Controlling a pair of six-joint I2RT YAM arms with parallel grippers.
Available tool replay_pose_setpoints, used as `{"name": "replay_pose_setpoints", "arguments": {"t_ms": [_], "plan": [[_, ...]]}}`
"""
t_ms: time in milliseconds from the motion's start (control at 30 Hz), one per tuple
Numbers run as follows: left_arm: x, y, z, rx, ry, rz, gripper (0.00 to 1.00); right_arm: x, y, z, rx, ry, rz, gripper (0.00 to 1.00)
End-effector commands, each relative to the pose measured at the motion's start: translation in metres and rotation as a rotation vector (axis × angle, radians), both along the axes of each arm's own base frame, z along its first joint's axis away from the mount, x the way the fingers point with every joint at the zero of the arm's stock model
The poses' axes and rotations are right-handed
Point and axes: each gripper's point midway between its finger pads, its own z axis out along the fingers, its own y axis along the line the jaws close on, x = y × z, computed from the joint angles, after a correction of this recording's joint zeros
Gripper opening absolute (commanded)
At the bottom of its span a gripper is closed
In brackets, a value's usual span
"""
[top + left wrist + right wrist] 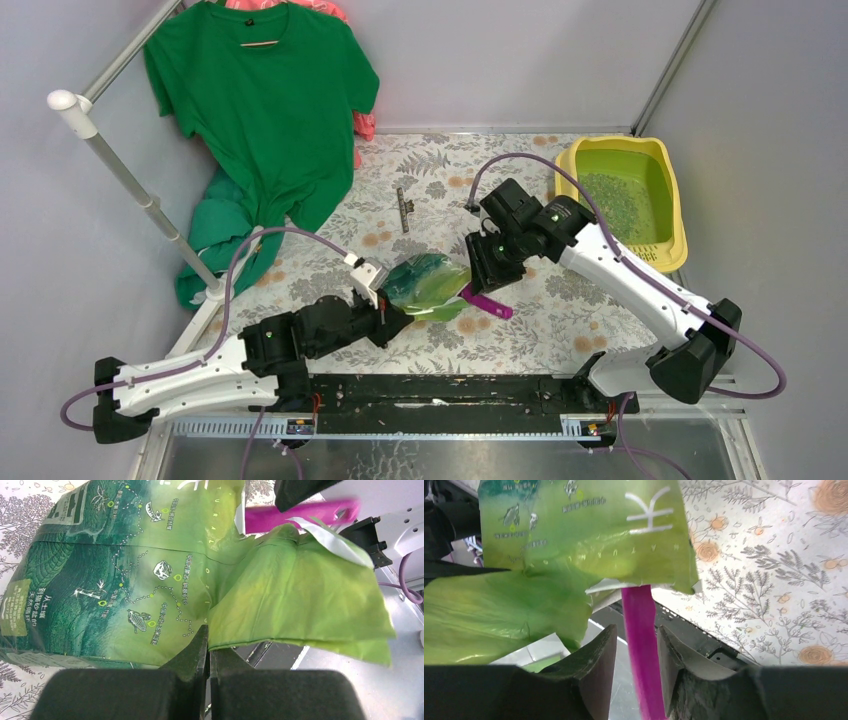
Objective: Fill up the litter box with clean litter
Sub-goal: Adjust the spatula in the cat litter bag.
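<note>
The yellow litter box (681,215) stands at the far right, with clean litter (608,200) as green granules spread over its floor. A glossy green printed bag (425,283) (125,570) (584,530) is held above the middle of the table. My left gripper (388,310) (209,635) is shut on the bag's lower edge. A purple scoop (487,303) (300,514) (640,625) reaches into the bag's mouth. Its handle runs between the jaws of my right gripper (480,283) (636,635), which stand open with a gap on one side of the handle.
A green T-shirt (255,110) hangs at the back left on a white rail (130,180), with a pink garment (362,125) behind it. A small dark bar (403,208) lies on the flowered tablecloth (560,320). Grey walls close in both sides.
</note>
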Motion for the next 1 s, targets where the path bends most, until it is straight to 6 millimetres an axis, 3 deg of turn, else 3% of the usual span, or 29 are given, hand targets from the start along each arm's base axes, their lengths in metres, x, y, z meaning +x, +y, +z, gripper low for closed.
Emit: {"name": "replay_pose_setpoints", "arguments": {"t_ms": [0,100,200,333,500,567,633,733,967], "plan": [[-0.009,-0.009,0.030,-0.111,-0.008,-0.046,0.01,0.024,0.006,0.024,0.050,-0.135,-0.054,0.43],[-0.010,-0.007,0.029,-0.110,-0.005,-0.042,0.01,0.026,0.006,0.027,0.053,-0.157,-0.062,0.43],[-0.010,-0.007,0.028,-0.112,-0.004,-0.043,0.01,0.025,0.006,0.022,0.059,-0.149,-0.059,0.28],[-0.010,-0.005,0.028,-0.111,-0.006,-0.037,0.01,0.022,-0.002,0.018,0.042,-0.163,-0.069,0.51],[-0.009,-0.004,0.027,-0.104,-0.005,-0.031,0.01,0.026,-0.022,0.053,0.119,-0.348,-0.146,0.60],[-0.008,-0.005,0.028,-0.105,-0.005,-0.030,0.01,0.025,-0.034,0.058,0.153,-0.417,-0.197,0.65],[-0.009,-0.006,0.029,-0.104,-0.007,-0.035,0.01,0.022,-0.045,0.054,0.187,-0.468,-0.252,0.72],[-0.009,-0.007,0.029,-0.098,-0.005,-0.038,0.01,0.013,-0.054,0.033,0.255,-0.474,-0.331,0.83],[-0.010,-0.009,0.034,-0.107,-0.006,-0.047,0.01,0.000,-0.052,0.001,0.485,-0.450,-0.478,0.84]]}}
